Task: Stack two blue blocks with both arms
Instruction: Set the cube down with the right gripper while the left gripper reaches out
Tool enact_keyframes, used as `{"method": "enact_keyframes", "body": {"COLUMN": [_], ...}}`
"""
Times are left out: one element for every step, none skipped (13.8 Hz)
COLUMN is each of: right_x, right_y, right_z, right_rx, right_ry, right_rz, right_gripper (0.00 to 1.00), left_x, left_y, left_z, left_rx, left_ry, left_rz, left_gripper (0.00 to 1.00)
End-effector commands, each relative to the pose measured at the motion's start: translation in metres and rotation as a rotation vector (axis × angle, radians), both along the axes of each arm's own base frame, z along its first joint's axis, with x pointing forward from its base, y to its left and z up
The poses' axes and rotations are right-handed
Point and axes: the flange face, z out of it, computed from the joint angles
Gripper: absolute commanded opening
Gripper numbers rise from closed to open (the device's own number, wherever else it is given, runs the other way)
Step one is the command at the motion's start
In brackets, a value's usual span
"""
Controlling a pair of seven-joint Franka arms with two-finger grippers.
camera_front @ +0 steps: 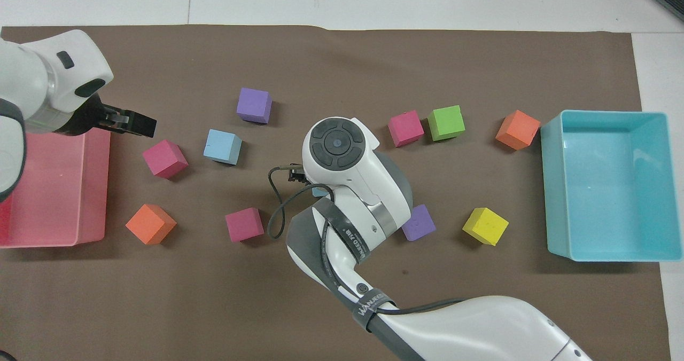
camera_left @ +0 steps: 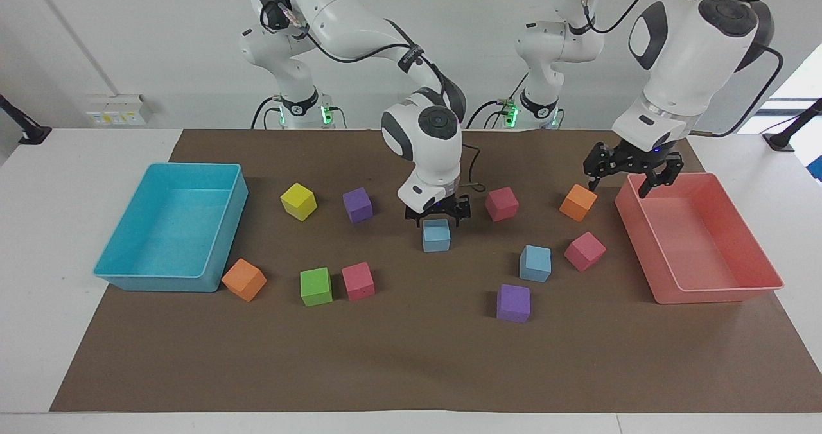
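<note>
Under right end effector (camera_left: pixel 437 215), square-set blue block (camera_left: pixel 436 235)

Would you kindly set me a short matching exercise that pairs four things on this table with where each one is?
Things:
1. right hand
2. left hand
3. green cube
4. yellow cube

Places:
a. beside a pink cube
b. in the air by the pink tray, open
c. open, just over a blue block
d. between the turquoise tray and a purple cube

Pairs: 1-c, 2-b, 3-a, 4-d
</note>
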Motion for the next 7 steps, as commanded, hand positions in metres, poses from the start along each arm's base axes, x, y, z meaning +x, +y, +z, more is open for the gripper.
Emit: {"method": "enact_keyframes", "body": {"right_x": [0.001,0.005,0.005,0.008,0.015,0.024,0.029], "right_y": [-0.022,-0.038,-0.049,-0.062,-0.077,-0.094,-0.104], "right_z": [0.019,0.031,0.041,0.053,0.057,0.059,0.058], "right_rx": [0.02,0.026,0.036,0.073,0.104,0.128,0.16], "right_ry": [0.003,-0.008,-0.007,0.008,0.023,0.031,0.043], "right_rz": [-0.049,-0.066,-0.08,-0.093,-0.086,-0.086,-0.093], "right_gripper": [1.0,1.0,1.0,1.0,1.0,1.0,1.0], "left_x": [-0.003,-0.001,0.002,0.005,0.009,0.008,0.005], "left_y": [-0.016,-0.021,-0.026,-0.031,-0.038,-0.051,-0.052], "left_z": [-0.035,-0.047,-0.06,-0.075,-0.095,-0.113,-0.127], "left_rx": [0.006,0.005,0.006,0.006,0.007,0.005,0.003], "left_ry": [-0.024,-0.027,-0.021,-0.018,-0.015,-0.018,-0.025], "left_rz": [-0.033,-0.041,-0.048,-0.053,-0.064,-0.078,-0.075], "left_gripper": [1.0,1.0,1.0,1.0,1.0,1.0,1.0]}}
